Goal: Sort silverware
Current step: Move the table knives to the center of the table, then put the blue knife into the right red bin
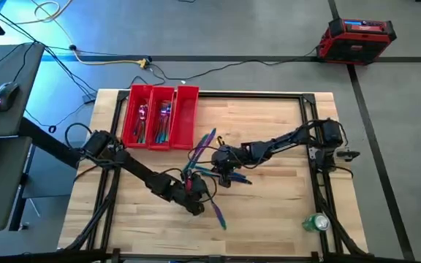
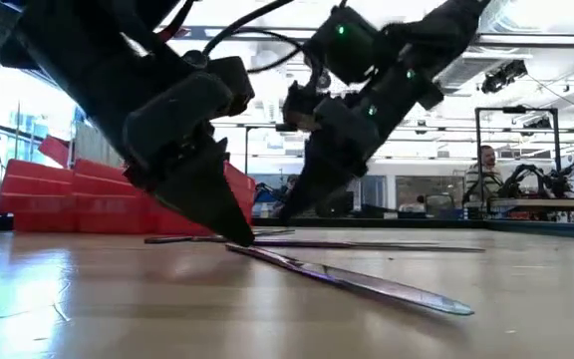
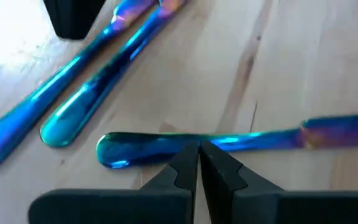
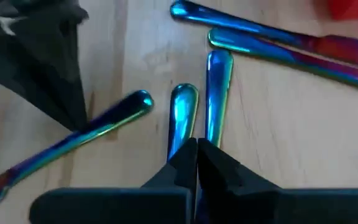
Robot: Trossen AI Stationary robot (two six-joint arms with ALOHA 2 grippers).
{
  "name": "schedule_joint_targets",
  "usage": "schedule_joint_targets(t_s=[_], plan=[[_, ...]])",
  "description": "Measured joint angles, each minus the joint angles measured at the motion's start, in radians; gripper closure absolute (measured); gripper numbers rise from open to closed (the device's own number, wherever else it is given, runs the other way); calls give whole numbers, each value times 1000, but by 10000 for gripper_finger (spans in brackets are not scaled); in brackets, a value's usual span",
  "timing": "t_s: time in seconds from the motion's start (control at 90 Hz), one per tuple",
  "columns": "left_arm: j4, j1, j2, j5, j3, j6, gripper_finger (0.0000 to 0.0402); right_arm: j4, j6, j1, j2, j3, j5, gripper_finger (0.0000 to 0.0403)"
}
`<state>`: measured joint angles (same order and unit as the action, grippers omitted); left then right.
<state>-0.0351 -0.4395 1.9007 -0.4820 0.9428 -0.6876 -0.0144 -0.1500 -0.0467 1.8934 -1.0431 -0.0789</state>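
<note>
Both grippers closed: left gripper (image 3: 199, 163) at a knife handle (image 3: 166, 147), right gripper (image 4: 196, 158) on loose silverware (image 4: 219, 81) — arms close, collision or slip likely.

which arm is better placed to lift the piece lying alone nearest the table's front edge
Left, probably. The left gripper has its jaws closed, tips right on that slim iridescent blue-purple metal utensil. The right gripper sits over the loose pile of handles nearer the red three-compartment tray.

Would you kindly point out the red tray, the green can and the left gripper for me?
red tray (image 1: 189, 117), high view, its right-hand compartment.
green can (image 1: 316, 222), high view, its middle.
left gripper (image 3: 199, 155), left wrist view, between the fingertips, jaws closed.
</note>
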Motion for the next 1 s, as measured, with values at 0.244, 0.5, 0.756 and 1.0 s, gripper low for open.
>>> schedule_joint_targets(t_s=[0.244, 0.5, 0.756, 1.0], plan=[[-13, 1, 0, 37, 0, 21, 401, 169, -190, -84, -149, -5, -30, 403], [-24, -39, -1, 384, 2, 128, 401, 170, -539, -275, -129, 29, -49, 372], [-210, 9, 70, 504, 17, 253, 402, 67, -795, -384, -61, 33, 78, 270], [-182, 46, 224, 567, 211, 326, 401, 26, -921, -417, 32, 33, 94, 232]])
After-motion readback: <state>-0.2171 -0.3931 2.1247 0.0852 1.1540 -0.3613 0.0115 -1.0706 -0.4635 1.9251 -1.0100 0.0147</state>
